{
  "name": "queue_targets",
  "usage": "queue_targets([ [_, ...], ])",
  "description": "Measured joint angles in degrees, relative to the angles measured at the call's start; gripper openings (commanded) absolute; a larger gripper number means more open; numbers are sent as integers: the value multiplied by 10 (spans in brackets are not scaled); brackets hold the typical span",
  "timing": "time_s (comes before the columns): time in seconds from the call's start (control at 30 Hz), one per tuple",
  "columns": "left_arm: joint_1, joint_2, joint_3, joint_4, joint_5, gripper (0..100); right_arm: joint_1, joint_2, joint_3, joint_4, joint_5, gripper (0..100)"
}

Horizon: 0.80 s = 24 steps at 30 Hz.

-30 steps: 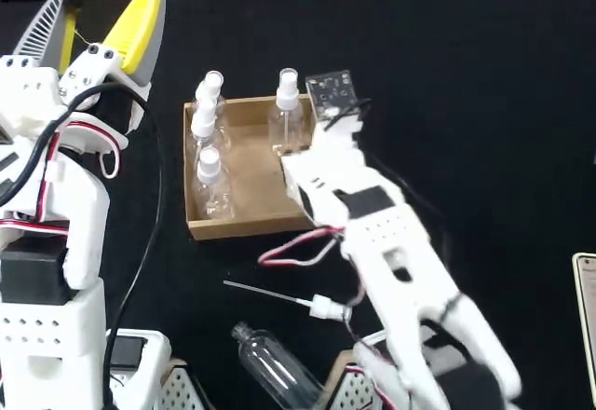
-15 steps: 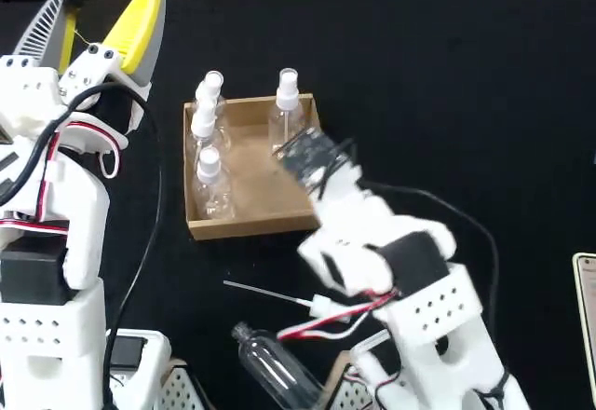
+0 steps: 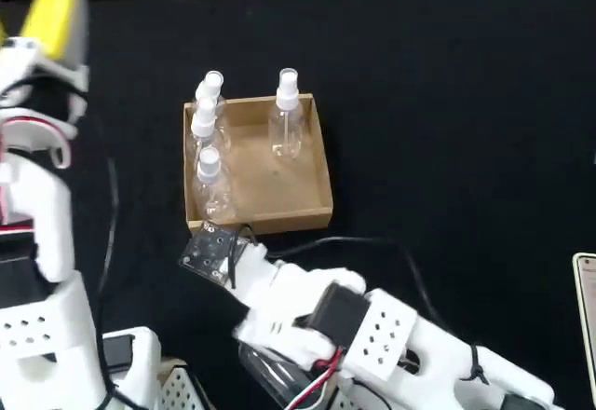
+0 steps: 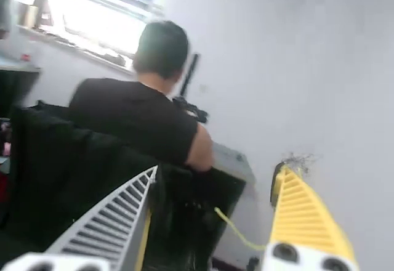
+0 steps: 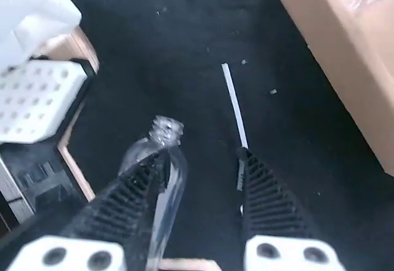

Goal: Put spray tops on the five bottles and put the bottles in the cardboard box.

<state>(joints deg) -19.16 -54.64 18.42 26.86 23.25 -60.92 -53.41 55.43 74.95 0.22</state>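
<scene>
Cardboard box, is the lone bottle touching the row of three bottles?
Apart. High view shows bare floor of the cardboard box between the lone bottle and the row of three.

I see the cardboard box (image 3: 279, 218) mid-table. Three spray-topped bottles (image 3: 203, 130) stand along the wall nearest my raised left arm (image 3: 37, 205), with a fourth bottle (image 3: 287, 116) at the far opposite corner. My right arm (image 3: 372, 335) lies low before the box, over an uncapped bottle (image 3: 264, 373).

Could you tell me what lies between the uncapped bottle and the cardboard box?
In the right wrist view, a thin white tube lies between the clear uncapped plastic bottle and the brown cardboard box.
</scene>
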Motion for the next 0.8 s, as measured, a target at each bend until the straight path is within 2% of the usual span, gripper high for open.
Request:
queue_targets([
  [0.13, -87, 0, 0, -4, 91, 274, -4, 0, 0, -10, -14, 244],
  [0.27, -140, 0, 0, -4, 148, 274, -5, 0, 0, -10, -50, 313],
  [0.47, -193, 0, 26, -40, 159, 274, -46, 4, 1, -10, -91, 315],
  [0.67, -205, 0, 55, -89, 159, 274, -113, 187, 6, -25, -92, 315],
  [0.8, -207, 0, 55, -92, 159, 274, -114, 265, 5, -46, -92, 314],
])
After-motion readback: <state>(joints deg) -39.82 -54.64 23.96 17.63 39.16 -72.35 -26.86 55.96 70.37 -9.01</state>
